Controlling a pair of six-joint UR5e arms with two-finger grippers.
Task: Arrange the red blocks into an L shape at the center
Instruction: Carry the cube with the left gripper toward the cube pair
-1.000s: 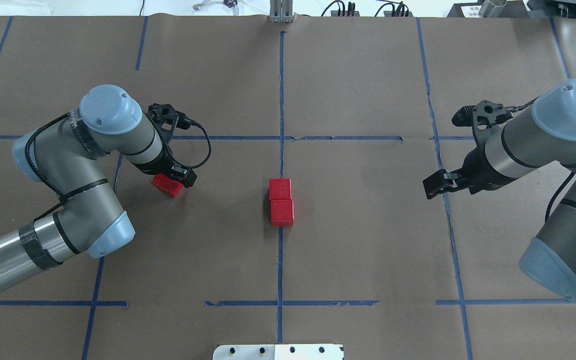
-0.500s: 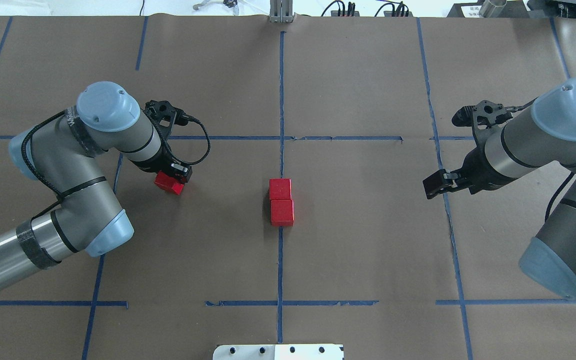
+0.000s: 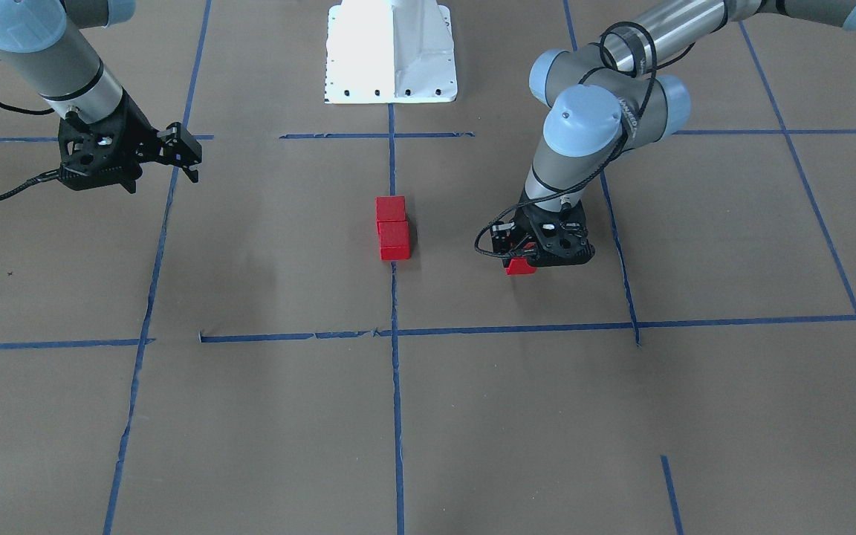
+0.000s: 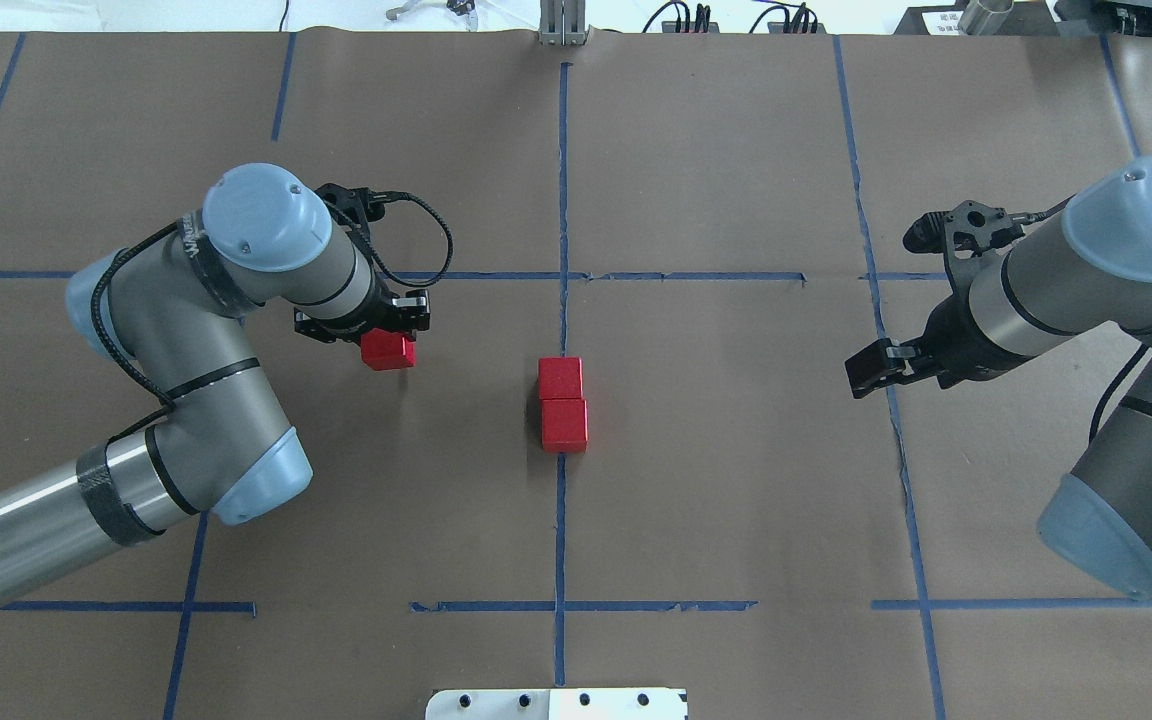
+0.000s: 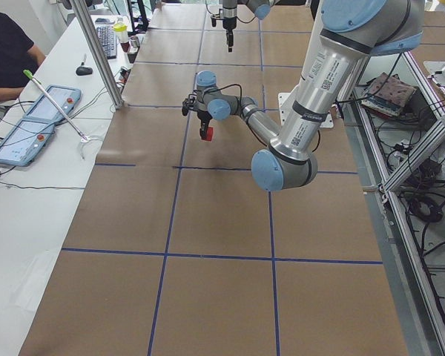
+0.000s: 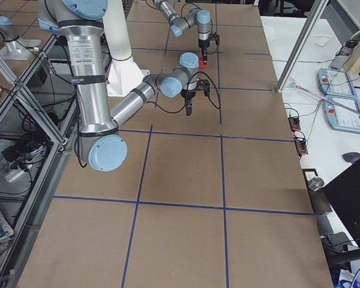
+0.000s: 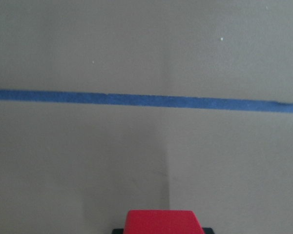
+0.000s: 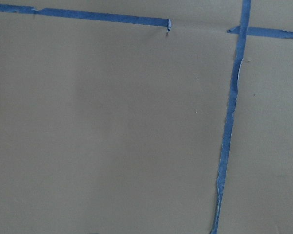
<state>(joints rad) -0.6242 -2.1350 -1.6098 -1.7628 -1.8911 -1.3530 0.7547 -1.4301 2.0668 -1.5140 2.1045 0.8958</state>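
Two red blocks [image 4: 561,378] [image 4: 564,424] lie touching in a column on the vertical tape line [image 4: 560,520] of the center cell [image 4: 696,440]; they also show in the front view [image 3: 391,209] [image 3: 394,241]. My left gripper [image 4: 391,338] is shut on the third red block [image 4: 388,353], held just above the paper left of the pair. That block also shows in the front view [image 3: 521,267] and at the bottom of the left wrist view [image 7: 161,222]. My right gripper [image 4: 868,370] hangs open and empty over the cell's right tape line.
The white robot base plate [image 4: 556,703] sits at the near table edge. In the left side view an operator's desk with tablets [image 5: 37,119] and a metal post [image 5: 96,52] stand beyond the far edge. Blue tape lines cross the brown paper [image 4: 736,150].
My left arm has moved right toward the center pair, carrying the red block and turning it square to the grid. The right arm and the two center blocks have not moved.
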